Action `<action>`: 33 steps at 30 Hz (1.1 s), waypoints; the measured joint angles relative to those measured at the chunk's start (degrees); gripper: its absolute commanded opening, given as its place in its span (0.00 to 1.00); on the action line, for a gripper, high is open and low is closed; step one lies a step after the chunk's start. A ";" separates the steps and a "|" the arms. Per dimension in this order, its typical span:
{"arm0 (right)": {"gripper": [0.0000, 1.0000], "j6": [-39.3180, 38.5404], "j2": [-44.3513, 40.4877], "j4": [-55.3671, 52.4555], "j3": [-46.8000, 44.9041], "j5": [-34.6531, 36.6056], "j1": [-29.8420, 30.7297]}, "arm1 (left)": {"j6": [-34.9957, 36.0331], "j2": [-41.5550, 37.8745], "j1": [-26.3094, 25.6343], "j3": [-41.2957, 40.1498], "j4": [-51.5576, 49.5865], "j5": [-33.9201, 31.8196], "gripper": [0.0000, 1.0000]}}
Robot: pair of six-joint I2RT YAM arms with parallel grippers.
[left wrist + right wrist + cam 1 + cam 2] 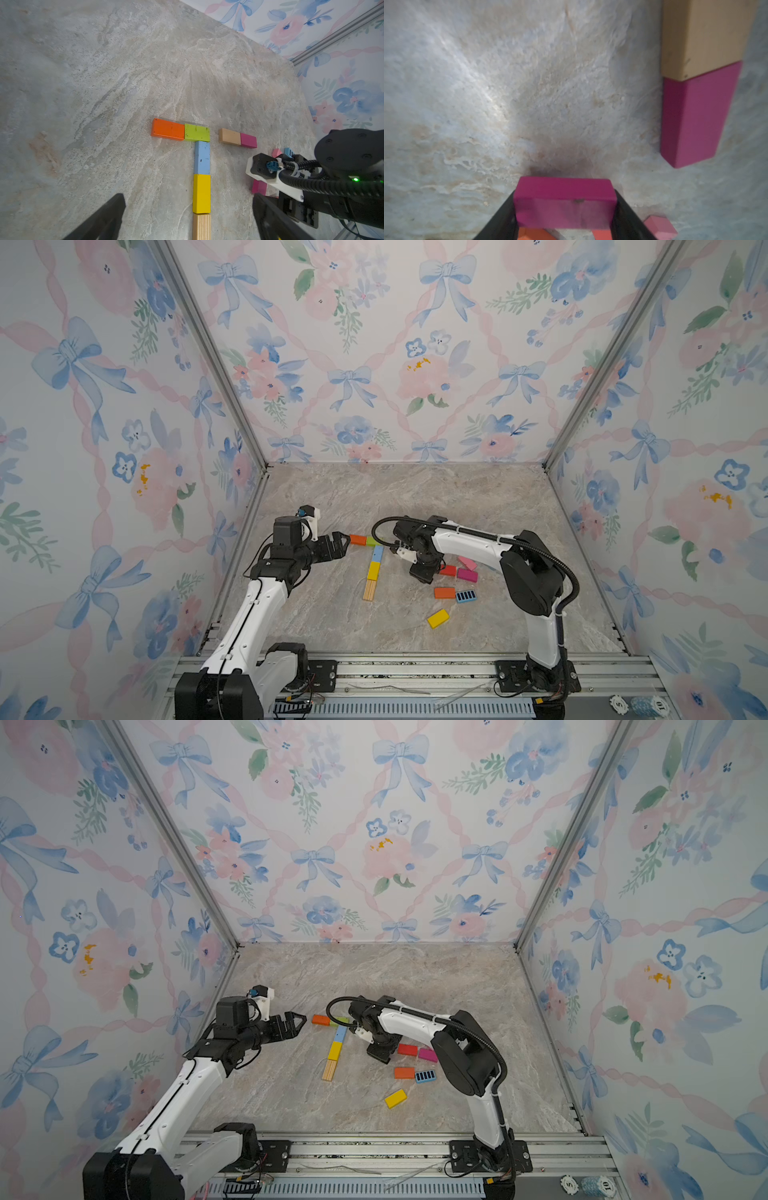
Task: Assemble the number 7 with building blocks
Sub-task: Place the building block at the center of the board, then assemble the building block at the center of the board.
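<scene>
Marble counter, floral walls. Mid-counter lies number 7, complete to my eye (orange-green bar, blue-yellow-wood stem). My left gripper jaws wide apart beside orange block: I reckon for squaring bar. My right gripper clamped on spare magenta block, likely clearing it.
</scene>
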 measured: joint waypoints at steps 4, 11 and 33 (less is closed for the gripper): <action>0.69 -0.96 0.00 0.37 0.00 0.20 -0.66 | 0.00 0.02 0.00 0.00 0.00 0.00 0.98; 0.83 -2.32 0.11 1.55 0.00 0.24 -1.40 | 0.02 0.02 -0.11 0.00 0.00 -0.02 0.98; 0.87 40.35 -47.34 30.14 -32.96 -27.06 -46.80 | 2.93 26.80 -43.32 25.53 -12.44 -17.75 0.83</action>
